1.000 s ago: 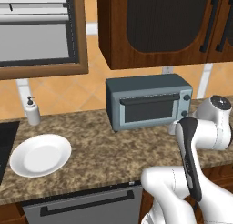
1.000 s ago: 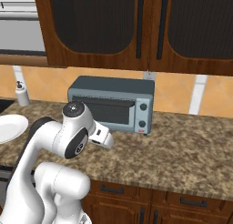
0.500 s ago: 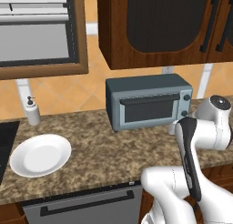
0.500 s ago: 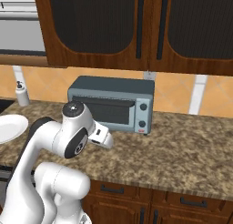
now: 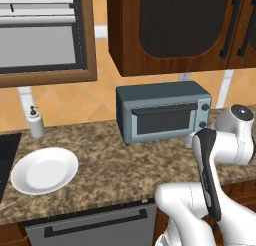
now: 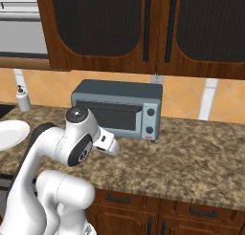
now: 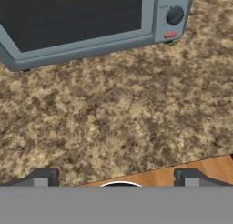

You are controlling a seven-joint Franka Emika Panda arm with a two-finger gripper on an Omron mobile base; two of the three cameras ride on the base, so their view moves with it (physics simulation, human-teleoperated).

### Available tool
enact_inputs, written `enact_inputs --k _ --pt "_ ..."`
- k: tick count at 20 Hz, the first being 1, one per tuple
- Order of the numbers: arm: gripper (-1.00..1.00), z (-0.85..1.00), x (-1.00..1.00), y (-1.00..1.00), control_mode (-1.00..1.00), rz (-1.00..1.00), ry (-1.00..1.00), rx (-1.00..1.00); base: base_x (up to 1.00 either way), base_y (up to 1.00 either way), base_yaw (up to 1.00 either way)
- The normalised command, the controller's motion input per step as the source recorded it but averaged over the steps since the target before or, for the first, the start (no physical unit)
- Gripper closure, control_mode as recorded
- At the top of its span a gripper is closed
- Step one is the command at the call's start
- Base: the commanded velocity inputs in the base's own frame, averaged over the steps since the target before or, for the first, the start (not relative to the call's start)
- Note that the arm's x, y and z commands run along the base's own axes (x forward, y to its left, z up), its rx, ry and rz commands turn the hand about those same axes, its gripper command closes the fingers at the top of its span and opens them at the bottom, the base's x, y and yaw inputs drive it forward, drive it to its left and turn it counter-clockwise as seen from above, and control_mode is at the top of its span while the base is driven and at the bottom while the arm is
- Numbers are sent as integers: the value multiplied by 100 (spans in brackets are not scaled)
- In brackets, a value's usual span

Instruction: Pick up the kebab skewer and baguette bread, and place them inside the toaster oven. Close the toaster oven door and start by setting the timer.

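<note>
Right now the toaster oven [image 5: 163, 110] sits at the back of the speckled granite counter [image 5: 115, 160], against the orange tiled wall, under the dark wood upper cabinets [image 6: 143, 28]. The toaster oven door [image 6: 111, 115] looks shut: dark glass panel upright, bar handle along its top, w/ two round knobs [image 6: 151, 112] to the right of it; in the hand view one knob and a small red button [image 7: 169, 35] below it show. Kebab skewer and baguette bread: can't spot them in these views, so can't tell where they are. Left of the oven, well apart, a white plate [image 5: 44, 170] lies on the counter near its front edge, nothing on it. Further back at the wall stands a white soap dispenser [image 5: 35, 123]. Below the counter front a grey appliance w/ a dark bar handle [image 5: 92, 224] shows in the left base view; wood drawers w/ dark pulls in the right base view. The gripper [image 7: 113, 180] hangs over bare counter in front of the oven's right half, not touching it, fingers spread wide apart, nothing between them. Arm is folded close in front of the base, elbow up.
</note>
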Motion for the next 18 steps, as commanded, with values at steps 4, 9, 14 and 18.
enact_inputs --k 4,9,14,18 --pt "-100 0 -10 0 -100 0 -1 0 0 0 0" --pt "-100 0 -16 -13 -100 0 -11 0 0 0 0" --pt "-100 17 0 -26 -100 0 -32 1 0 0 0" --pt "-100 3 0 -22 -100 0 -39 0 0 0 0"
